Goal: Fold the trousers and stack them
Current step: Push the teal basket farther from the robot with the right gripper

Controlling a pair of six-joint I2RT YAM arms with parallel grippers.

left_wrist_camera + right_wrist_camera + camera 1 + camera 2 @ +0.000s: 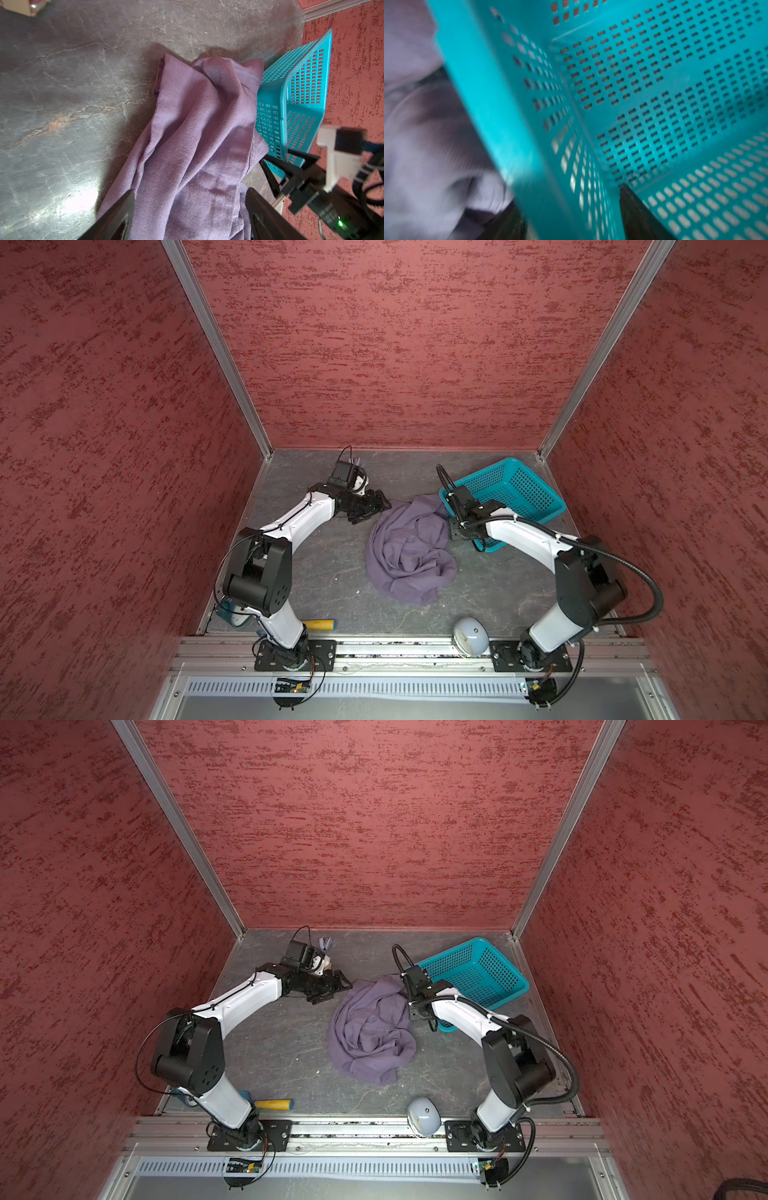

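Note:
The trousers [409,551] [372,1031] lie in a crumpled purple heap in the middle of the table, one end against the teal basket [540,482]. My left gripper [370,508] [189,216] hovers open at the heap's far left edge, and cloth [197,145] shows between its wide-set fingers. My right gripper [461,531] [571,214] straddles the basket's near wall [488,104], one finger inside and one outside beside the cloth [415,145]. That view is blurred, so whether the jaws press on the wall is unclear.
The basket [505,965] sits tilted at the back right. A yellow-handled tool [318,624] and a pale domed object [469,637] lie along the front edge. A small purple-white item [325,944] sits by the back wall. Red walls enclose three sides.

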